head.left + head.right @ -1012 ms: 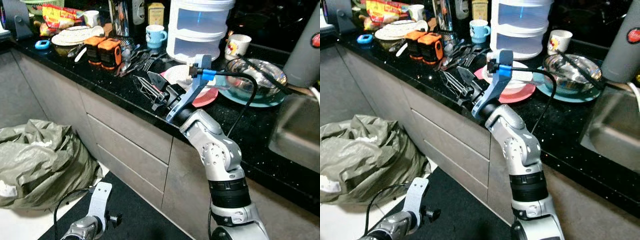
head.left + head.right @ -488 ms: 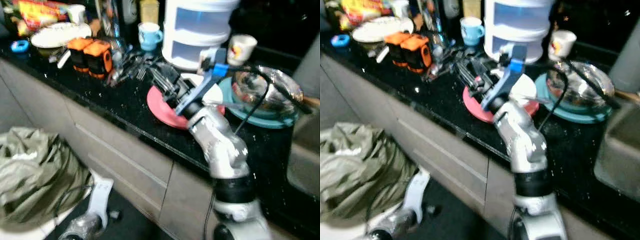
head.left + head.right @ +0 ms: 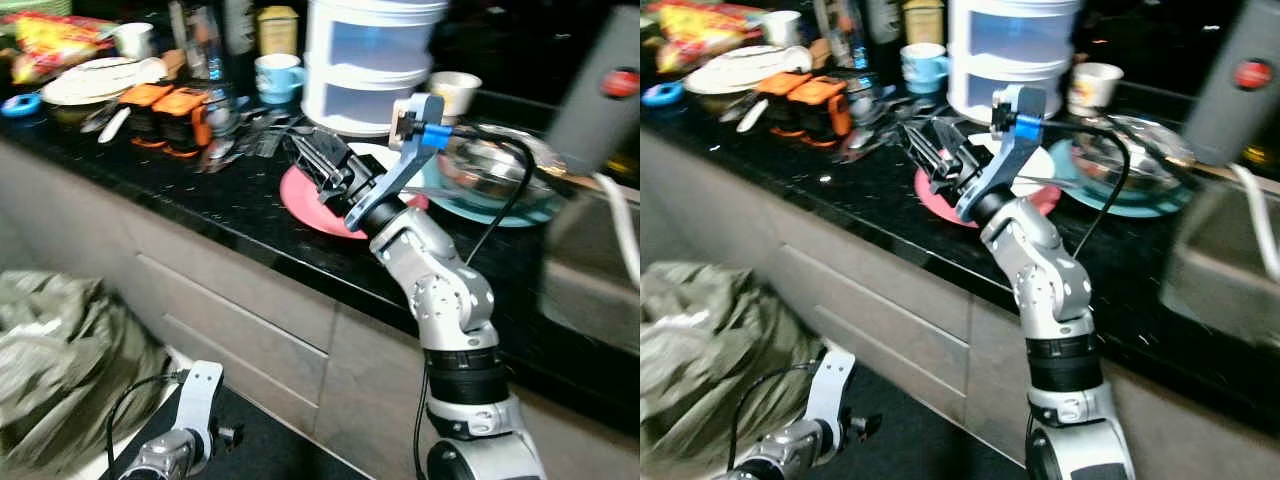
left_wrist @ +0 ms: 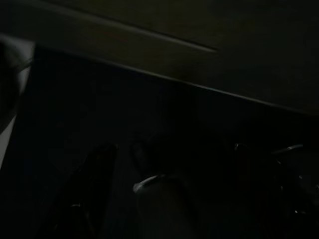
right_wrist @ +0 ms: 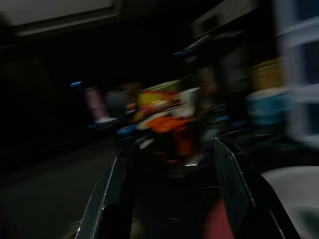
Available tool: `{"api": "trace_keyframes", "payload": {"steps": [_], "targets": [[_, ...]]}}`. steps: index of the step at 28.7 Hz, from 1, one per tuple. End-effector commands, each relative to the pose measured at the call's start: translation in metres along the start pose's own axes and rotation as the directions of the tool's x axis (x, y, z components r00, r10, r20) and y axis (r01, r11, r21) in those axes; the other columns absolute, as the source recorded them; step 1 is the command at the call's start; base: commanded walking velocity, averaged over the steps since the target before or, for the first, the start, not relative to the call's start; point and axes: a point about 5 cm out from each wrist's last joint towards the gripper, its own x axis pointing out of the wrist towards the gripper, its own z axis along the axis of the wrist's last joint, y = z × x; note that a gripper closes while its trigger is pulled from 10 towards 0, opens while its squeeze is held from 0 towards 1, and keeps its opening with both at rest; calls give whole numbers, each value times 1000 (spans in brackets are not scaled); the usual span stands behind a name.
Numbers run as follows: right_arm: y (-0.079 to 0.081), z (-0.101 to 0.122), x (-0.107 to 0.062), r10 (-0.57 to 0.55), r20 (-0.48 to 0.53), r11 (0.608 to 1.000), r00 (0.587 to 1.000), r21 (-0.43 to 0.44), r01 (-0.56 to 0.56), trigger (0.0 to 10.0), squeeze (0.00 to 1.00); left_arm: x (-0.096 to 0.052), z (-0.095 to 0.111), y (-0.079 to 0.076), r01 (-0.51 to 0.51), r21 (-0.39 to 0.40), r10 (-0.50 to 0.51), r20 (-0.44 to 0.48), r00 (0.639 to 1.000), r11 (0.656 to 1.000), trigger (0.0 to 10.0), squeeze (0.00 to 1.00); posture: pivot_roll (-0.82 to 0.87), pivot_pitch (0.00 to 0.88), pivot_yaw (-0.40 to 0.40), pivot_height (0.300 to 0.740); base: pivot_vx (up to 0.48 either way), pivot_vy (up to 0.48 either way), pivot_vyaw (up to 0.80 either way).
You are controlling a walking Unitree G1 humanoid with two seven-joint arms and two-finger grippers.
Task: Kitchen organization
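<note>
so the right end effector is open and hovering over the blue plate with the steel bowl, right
Not quite. The right end effector is open, but it hovers over the red plate, as the left eye view shows. The blue plate with the steel bowl lies further to the robot's right, beside the red one.

- You'll find no text, label, brand name or number that can be read in any view.
- The snack packet (image 3: 45,48) at the tabletop's far left, around 10 o'clock, bears red and yellow print, too blurred to read.
- The white mug (image 3: 452,92) carries a picture, not legible lettering.
</note>
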Motion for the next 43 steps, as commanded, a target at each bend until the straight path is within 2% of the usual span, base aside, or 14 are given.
{"api": "trace_keyframes", "payload": {"steps": [1, 3, 6, 7, 10, 11, 12, 13, 19, 20, 23, 30, 37, 43], "targets": [[-4, 15, 1, -15, 38, 997, 999, -81, 19, 10000, 0, 0, -6, -1, 8, 0, -8, -29, 1000, 1000, 10000, 0, 1, 67, 6, 740, 0, 0, 0], [-5, 16, 1, -17, 39, 995, 999, -102, 21, 10000, 0, 0, -6, -1, 9, 0, -9, -29, 1000, 1000, 10000, 0, 1, 67, 6, 740, 0, 0, 0], [-15, 29, 0, -45, -2, 931, 999, -363, 41, 10000, 0, -1, -6, 0, 12, 9, -11, -35, 999, 1000, 10000, 0, -5, 66, 10, 740, 0, 0, 0], [-16, 29, 0, -45, -41, 878, 998, -479, 20, 10000, 0, -1, -6, 0, 13, 10, -12, -36, 999, 1000, 10000, 0, -5, 66, 10, 740, 0, 0, 0], [-13, 21, -2, -12, -170, 753, 985, -650, -103, 10000, 0, -1, -6, 0, 14, 15, -14, -38, 999, 1000, 10000, 0, -9, 69, 10, 740, 0, 0, 0], [-13, 21, -2, -12, -170, 753, 985, -650, -103, 10000, 0, -1, -6, 0, 14, 15, -14, -38, 999, 1000, 10000, 0, -9, 69, 10, 740, 0, 0, 0], [-10, 16, -4, 5, -237, 704, 971, -689, -172, 10000, 0, -1, -6, 0, 15, 17, -14, -38, 999, 1000, 10000, 0, -7, 71, 11, 740, 0, 0, 0], [-6, 8, -6, 30, -348, 607, 937, -738, -293, 10000, 0, -1, -6, 0, 15, 21, -14, -39, 999, 1000, 10000, 0, -7, 71, 11, 740, 0, 0, 0], [-7, 9, -8, 50, -434, 515, 899, -761, -396, 10000, 0, -1, -6, 0, 13, 27, -12, -41, 999, 1000, 10000, 0, -5, 72, 12, 740, 0, 0, 0], [-11, 13, -7, 31, -447, 470, 894, -783, -408, 10000, 0, -1, -6, 0, 14, 29, -13, -40, 999, 999, 10000, 0, -8, 74, 10, 740, 0, 0, 0], [-13, 14, -6, 14, -464, 441, 886, -792, -422, 10000, 0, -1, -6, 0, 15, 30, -14, -40, 999, 999, 10000, 0, -9, 76, 4, 740, 0, 0, 0], [-16, -8, -13, -68, -572, 324, 817, -788, -524, 10000, 0, 0, -7, -1, 17, 34, -15, -44, 999, 999, 10000, 0, -9, 63, 5, 740, 0, 0, 0], [-31, -1, -20, -145, -611, 269, 778, -781, -564, 10000, 0, -1, -8, -2, 22, 44, -20, -52, 998, 999, 10000, 0, -18, 55, 5, 740, 0, 0, 0], [-39, 14, -22, -172, -590, 277, 789, -797, -536, 10000, 0, -1, -7, -1, 22, 49, -20, -53, 998, 999, 10000, 0, -18, 54, 9, 740, 0, 0, 0]]}}
